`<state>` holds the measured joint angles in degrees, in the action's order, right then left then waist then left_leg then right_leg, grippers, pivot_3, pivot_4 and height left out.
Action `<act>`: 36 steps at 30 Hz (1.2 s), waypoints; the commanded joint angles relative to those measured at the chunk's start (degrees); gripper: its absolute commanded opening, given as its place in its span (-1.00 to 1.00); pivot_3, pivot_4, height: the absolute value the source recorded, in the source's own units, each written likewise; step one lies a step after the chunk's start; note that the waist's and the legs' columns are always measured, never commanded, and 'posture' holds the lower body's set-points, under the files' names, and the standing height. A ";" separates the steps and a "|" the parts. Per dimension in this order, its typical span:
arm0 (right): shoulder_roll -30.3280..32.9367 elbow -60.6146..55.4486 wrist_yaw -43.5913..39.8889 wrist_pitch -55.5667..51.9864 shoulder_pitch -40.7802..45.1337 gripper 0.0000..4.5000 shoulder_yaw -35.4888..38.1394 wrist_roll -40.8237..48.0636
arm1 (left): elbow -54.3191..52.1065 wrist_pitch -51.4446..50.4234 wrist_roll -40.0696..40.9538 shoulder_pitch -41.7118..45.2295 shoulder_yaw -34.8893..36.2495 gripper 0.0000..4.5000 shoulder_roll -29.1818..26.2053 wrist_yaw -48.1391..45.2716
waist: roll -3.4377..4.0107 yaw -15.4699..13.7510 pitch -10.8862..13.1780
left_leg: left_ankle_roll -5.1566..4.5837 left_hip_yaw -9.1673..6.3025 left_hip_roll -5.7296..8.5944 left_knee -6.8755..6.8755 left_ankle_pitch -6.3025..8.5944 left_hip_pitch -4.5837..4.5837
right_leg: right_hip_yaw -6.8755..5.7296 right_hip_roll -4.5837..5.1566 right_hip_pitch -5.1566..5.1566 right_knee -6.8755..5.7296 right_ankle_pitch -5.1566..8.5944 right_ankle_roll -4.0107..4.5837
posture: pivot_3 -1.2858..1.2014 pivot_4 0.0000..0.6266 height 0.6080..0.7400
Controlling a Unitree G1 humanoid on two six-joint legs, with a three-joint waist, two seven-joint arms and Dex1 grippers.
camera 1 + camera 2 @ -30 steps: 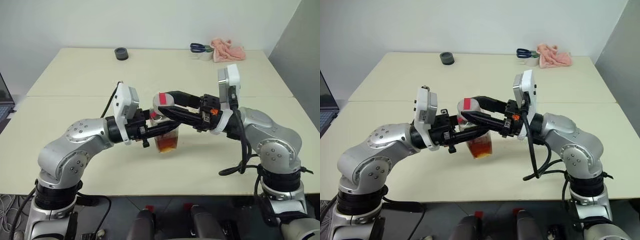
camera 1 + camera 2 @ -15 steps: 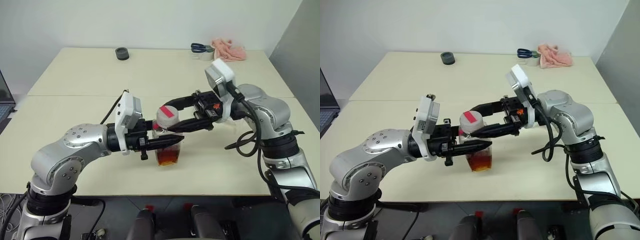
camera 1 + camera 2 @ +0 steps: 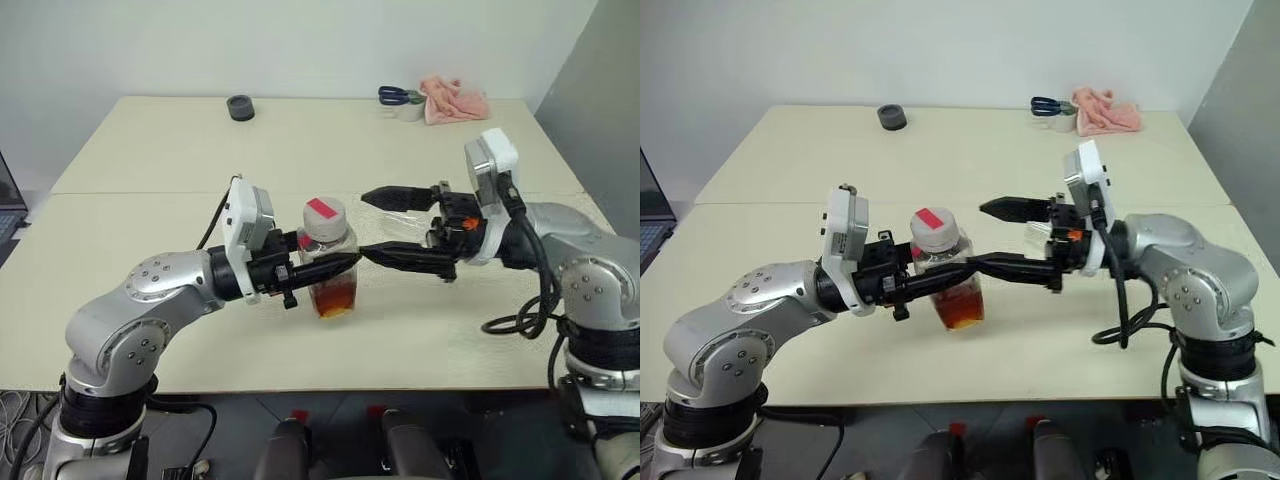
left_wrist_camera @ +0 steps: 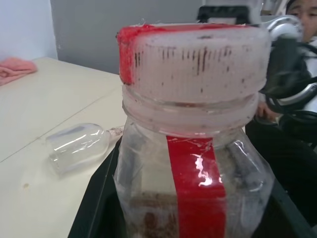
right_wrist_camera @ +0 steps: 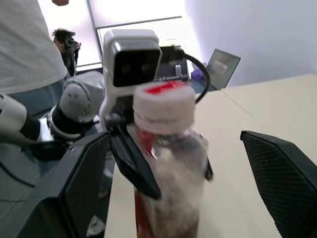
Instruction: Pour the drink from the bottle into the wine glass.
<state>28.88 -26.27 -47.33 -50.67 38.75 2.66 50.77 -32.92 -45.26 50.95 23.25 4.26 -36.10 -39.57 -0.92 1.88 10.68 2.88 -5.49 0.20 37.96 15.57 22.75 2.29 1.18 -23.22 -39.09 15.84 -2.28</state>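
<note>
Left gripper (image 3: 335, 268) clamps bottle (image 3: 329, 268) upright above table (image 3: 150, 140), cap (image 3: 323, 216) on. Right gripper (image 3: 381, 226) spread wide beside cap, holding nothing. Wine glass (image 4: 79, 145) on its side behind. Uncapping step; next: right re-grips cap, twists.

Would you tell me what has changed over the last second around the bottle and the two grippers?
The right gripper let go of the cap, opened wide and drew back toward the robot's right. The left gripper stayed shut on the bottle, upright above the table with its cap on. The wine glass lies on its side.
</note>
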 commanded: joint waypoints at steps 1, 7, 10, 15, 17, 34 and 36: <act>-4.69 -0.82 6.50 2.65 1.61 0.99 -0.95 -1.34 | -0.01 2.22 -0.71 1.75 0.00 -0.19 0.39 -0.70 | -0.01 0.01 -0.01 | 0.00 0.02 0.00 0.00 0.00 -0.02 | 0.02 0.00 0.02 0.00 0.00 0.00 | 0.03 -0.52 1.00; -6.92 0.66 7.73 5.56 2.24 0.99 -2.65 -3.83 | 0.23 2.11 -0.82 2.42 -0.21 -0.19 0.16 -1.17 | -0.01 -0.03 0.00 | 0.01 0.03 0.04 0.00 0.00 0.03 | 0.03 0.06 -0.01 0.04 0.00 0.01 | 0.03 -0.52 1.00; -6.27 1.86 5.89 7.81 1.66 0.99 -3.90 -5.74 | -0.20 1.96 -0.94 2.26 -0.22 -0.19 0.18 -1.04 | -0.01 -0.03 0.00 | 0.01 0.04 0.05 -0.01 0.00 0.04 | 0.03 0.08 -0.01 0.06 0.00 0.01 | 0.03 -0.52 1.00; -4.58 3.68 3.49 9.34 1.53 0.99 -3.70 -6.60 | -0.97 1.57 -0.65 1.70 0.43 -0.19 -0.16 -0.84 | -0.01 -0.03 0.00 | 0.00 0.03 0.04 -0.01 0.00 0.03 | 0.02 0.07 -0.02 0.04 0.00 0.01 | 0.03 -0.52 1.00; -3.86 4.39 2.80 9.63 1.53 0.99 -3.31 -6.78 | -1.00 1.61 -0.66 1.66 0.54 -0.19 -0.23 -0.74 | -0.01 -0.03 0.00 | 0.00 0.03 0.04 0.00 0.00 0.02 | 0.01 0.06 -0.01 0.03 0.00 0.01 | 0.03 -0.52 1.00; -0.34 3.07 0.04 6.99 1.27 0.99 -1.58 -1.85 | -0.92 1.99 -0.82 1.48 0.36 -0.19 -0.56 -1.39 | -0.01 -0.06 0.00 | 0.00 0.03 0.03 0.00 0.00 0.03 | 0.02 0.05 -0.01 0.03 0.00 0.01 | 0.03 -0.52 1.00; -0.17 2.76 -0.30 6.42 1.29 0.99 -1.79 -0.97 | -0.90 1.99 -0.92 1.48 0.38 -0.19 -0.59 -1.54 | -0.01 -0.06 0.00 | 0.00 0.03 0.03 0.00 0.00 0.03 | 0.02 0.05 -0.01 0.03 0.00 0.01 | 0.03 -0.52 1.00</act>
<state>28.35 -21.40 -47.17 -44.19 39.52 -0.19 48.27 -31.71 -44.56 49.41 24.19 3.62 -36.27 -40.69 -0.92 1.83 10.68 2.88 -5.46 0.23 37.96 15.57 22.78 2.31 1.24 -23.23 -39.06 15.84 -2.28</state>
